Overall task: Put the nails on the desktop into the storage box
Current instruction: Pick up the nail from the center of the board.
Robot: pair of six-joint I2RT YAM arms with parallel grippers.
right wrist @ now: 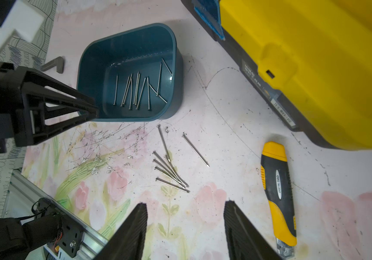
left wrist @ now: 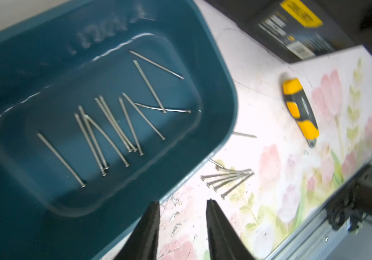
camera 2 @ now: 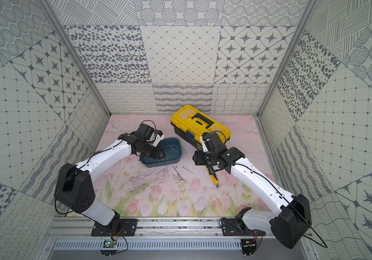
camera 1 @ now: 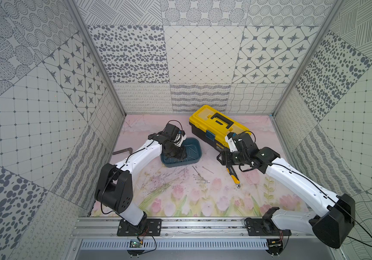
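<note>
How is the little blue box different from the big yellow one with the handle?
The storage box is teal-blue all over; the toolbox has a yellow lid on a black body. The storage box is smaller than the toolbox. The storage box has no lid, so its nails show; the toolbox is shut. Both stand on the flowery desktop.
</note>
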